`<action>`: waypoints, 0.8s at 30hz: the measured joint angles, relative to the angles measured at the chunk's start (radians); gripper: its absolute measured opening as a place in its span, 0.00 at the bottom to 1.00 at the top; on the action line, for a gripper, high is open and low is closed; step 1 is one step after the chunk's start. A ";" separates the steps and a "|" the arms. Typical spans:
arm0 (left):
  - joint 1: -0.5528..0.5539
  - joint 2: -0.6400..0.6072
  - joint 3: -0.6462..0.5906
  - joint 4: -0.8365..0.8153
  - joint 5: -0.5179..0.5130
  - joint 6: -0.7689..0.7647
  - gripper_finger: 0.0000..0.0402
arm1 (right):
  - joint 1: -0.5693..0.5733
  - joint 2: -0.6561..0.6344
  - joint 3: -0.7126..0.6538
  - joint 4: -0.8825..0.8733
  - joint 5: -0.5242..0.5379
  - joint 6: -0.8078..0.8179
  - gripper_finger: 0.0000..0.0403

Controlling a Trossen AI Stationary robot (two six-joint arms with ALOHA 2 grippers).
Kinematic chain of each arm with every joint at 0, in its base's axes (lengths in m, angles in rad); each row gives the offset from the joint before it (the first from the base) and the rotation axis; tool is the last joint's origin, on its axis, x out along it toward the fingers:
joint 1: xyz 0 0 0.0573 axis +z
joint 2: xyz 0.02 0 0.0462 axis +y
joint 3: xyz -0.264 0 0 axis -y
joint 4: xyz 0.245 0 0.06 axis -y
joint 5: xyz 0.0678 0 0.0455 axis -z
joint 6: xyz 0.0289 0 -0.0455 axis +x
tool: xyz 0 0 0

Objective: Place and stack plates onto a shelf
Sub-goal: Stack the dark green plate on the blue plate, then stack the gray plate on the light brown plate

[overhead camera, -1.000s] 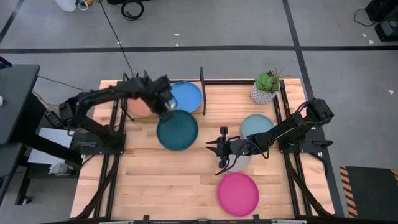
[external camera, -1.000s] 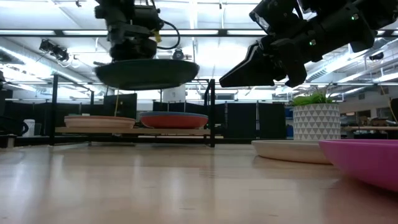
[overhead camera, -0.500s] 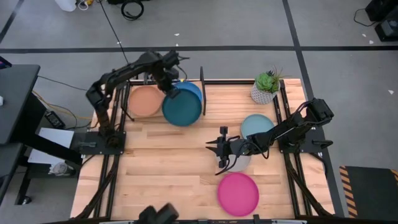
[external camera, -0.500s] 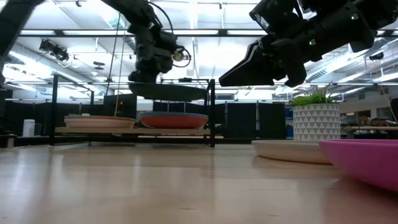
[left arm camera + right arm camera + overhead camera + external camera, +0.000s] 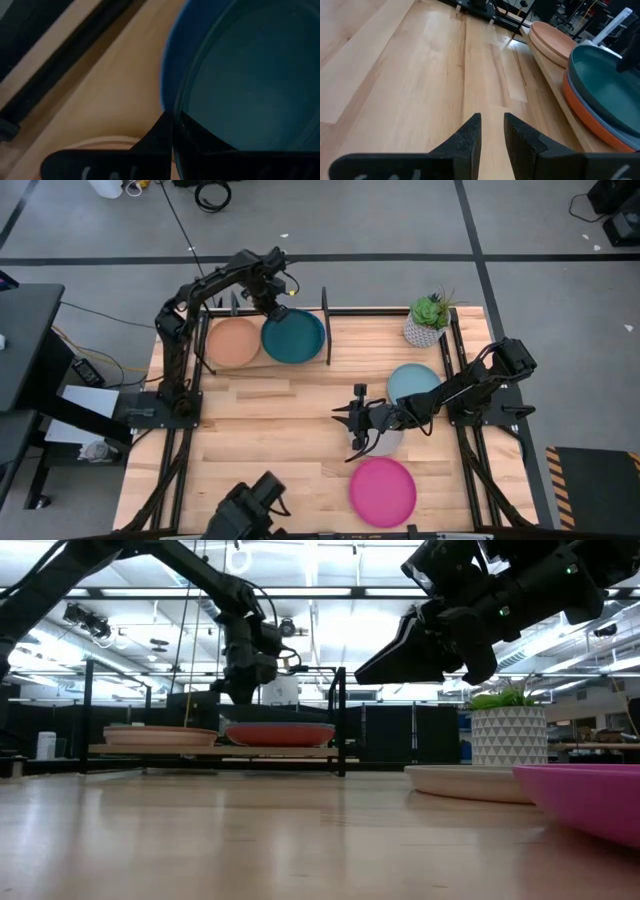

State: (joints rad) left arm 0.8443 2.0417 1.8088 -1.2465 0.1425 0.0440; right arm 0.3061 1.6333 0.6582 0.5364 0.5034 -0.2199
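While the right hand [image 5: 352,430] hovers above mid-bench with fingers slightly apart, holding nothing, the left hand [image 5: 275,313] farther back seems clamped on the teal plate's [image 5: 294,338] far rim, the plate resting on the stack on the shelf [image 5: 215,750].

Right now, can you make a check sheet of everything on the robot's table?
Surface: wooden table.
Job's things: teal plate tops the stack on the shelf, beside the tan plate; pale blue plate, cream plate and magenta plate lie on the table.
Clutter: potted plant.
Hands: left hand pinches the teal plate's rim; right hand open, empty, above the cream plate.
Cables: black cable on the floor.
Surroundings: black desk.
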 joint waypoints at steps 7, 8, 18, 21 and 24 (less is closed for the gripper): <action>-0.011 0.002 0.000 0.101 -0.015 0.009 0.17 | 0.000 0.000 0.000 0.000 0.000 0.001 0.22; -0.014 0.001 0.000 0.113 -0.015 0.013 0.20 | 0.000 0.000 0.000 0.000 0.000 0.004 0.22; -0.103 -0.073 0.009 0.065 -0.011 0.131 0.36 | 0.000 0.000 0.000 -0.023 0.008 0.010 0.22; -0.182 -0.143 -0.052 0.083 -0.007 0.182 0.36 | 0.000 0.000 0.000 -0.047 0.010 0.024 0.22; -0.268 -0.227 -0.151 0.154 -0.006 0.226 0.36 | 0.009 0.000 0.000 -0.096 0.051 0.042 0.22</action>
State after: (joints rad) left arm 0.5758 1.8143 1.6573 -1.0924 0.1367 0.2698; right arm 0.3150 1.6333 0.6582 0.4402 0.5543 -0.1777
